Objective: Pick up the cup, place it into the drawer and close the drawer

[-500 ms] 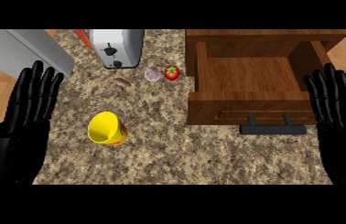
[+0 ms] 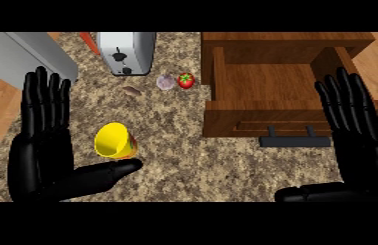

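Observation:
A yellow cup (image 2: 114, 140) stands upright on the speckled counter, its mouth facing up. My left hand (image 2: 43, 139) is open beside it on the left, fingers straight up and thumb stretched out just below the cup. The wooden drawer (image 2: 266, 91) stands pulled open at the right, with a dark handle (image 2: 294, 139) on its front. In front of the drawer's right side my right hand (image 2: 353, 124) is open, fingers up, holding nothing.
A silver toaster (image 2: 126, 52) stands at the back. A strawberry (image 2: 185, 80) and a pale garlic bulb (image 2: 166, 82) lie beside the drawer's left wall. A small brown bit (image 2: 132, 91) lies near them. A grey appliance (image 2: 33, 56) fills the far left corner.
Both hands have come further into view and closer to the middle. The left hand's thumb now reaches under the cup. The cup and drawer have not moved.

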Available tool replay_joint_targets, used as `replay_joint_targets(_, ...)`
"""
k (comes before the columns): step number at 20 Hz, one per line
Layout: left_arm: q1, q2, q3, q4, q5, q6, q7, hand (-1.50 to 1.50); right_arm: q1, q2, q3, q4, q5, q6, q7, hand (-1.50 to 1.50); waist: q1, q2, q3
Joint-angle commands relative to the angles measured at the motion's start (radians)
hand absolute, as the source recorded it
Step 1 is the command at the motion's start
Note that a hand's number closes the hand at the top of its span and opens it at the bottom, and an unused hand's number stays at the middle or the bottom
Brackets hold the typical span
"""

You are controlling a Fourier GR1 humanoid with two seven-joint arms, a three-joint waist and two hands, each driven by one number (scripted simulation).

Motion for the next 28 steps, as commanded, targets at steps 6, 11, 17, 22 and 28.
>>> replay_joint_targets(6,-0.065,-0.018,-0.096,0.047,0.001,0.195,0.048,-1.50,-0.092,0.017,0.002,0.039,-0.012,-0.011,0.073,-1.50,0.004,-0.002,-0.001)
replay_joint_targets(11,-0.074,-0.018,-0.179,0.116,-0.024,0.291,0.004,-1.50,-0.039,0.011,-0.007,-0.003,-0.038,0.026,0.062,-1.50,0.001,-0.002,-0.001)
replay_joint_targets(17,-0.084,-0.018,-0.132,0.196,0.047,0.275,-0.064,-1.50,-0.010,0.026,0.016,0.012,-0.028,0.045,0.027,-1.50,0.000,-0.001,-0.002)
replay_joint_targets(22,-0.058,-0.018,-0.095,0.147,0.019,0.241,-0.006,-1.50,-0.093,0.016,-0.045,0.119,-0.038,0.044,-0.014,-1.50,0.003,-0.001,-0.001)
replay_joint_targets(28,0.012,-0.018,-0.107,0.171,0.029,0.274,-0.036,-1.50,-0.038,0.002,-0.055,-0.055,-0.088,0.041,0.100,-1.50,0.000,-0.002,-0.002)
